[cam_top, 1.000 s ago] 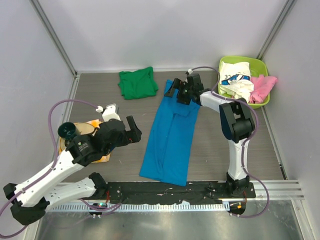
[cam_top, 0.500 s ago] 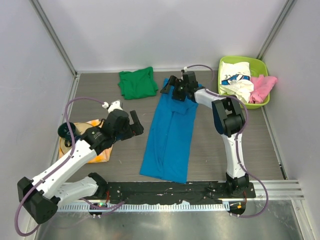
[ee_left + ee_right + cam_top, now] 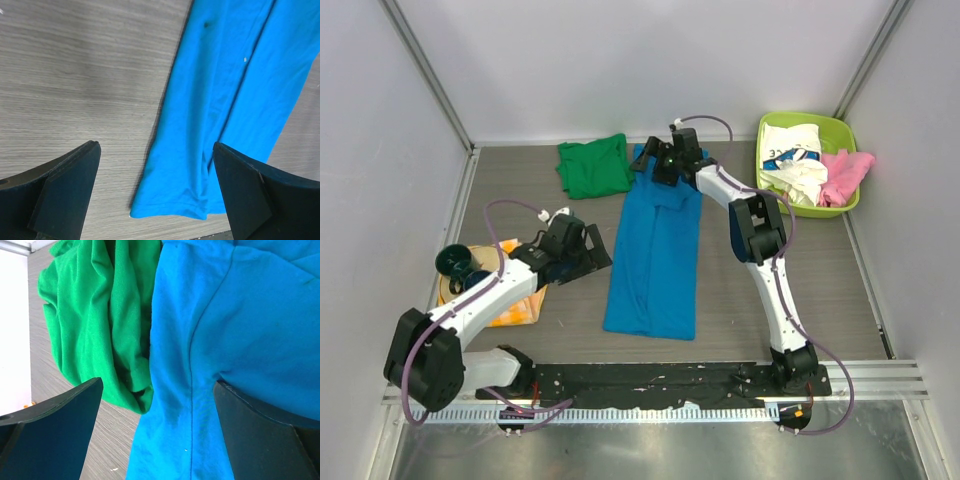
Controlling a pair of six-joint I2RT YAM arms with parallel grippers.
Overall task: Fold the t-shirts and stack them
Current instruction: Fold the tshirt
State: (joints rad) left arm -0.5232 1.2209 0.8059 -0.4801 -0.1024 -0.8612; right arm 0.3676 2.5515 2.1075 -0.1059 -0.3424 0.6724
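A bright blue t-shirt (image 3: 655, 260) lies folded lengthwise in a long strip down the middle of the table. A green t-shirt (image 3: 594, 166) lies crumpled at the back, touching the blue one's far left corner. My left gripper (image 3: 595, 252) is open just left of the strip. In the left wrist view its jaws (image 3: 156, 192) hang above the blue hem (image 3: 190, 200) and bare table. My right gripper (image 3: 650, 163) is open over the far end. In the right wrist view it (image 3: 157, 432) straddles the blue shirt (image 3: 240, 340) beside the green one (image 3: 95, 315).
A lime basket (image 3: 847, 127) at the back right holds a white printed shirt (image 3: 792, 152) and a pink one (image 3: 846, 172). An orange-yellow checked cloth (image 3: 512, 305) and a dark teal object (image 3: 453, 263) lie at the left under my left arm. Grey walls close in three sides.
My left gripper came down beside the blue shirt's left edge. My right gripper moved left and farther back along the shirt's far end, and that end shifted left toward the green shirt.
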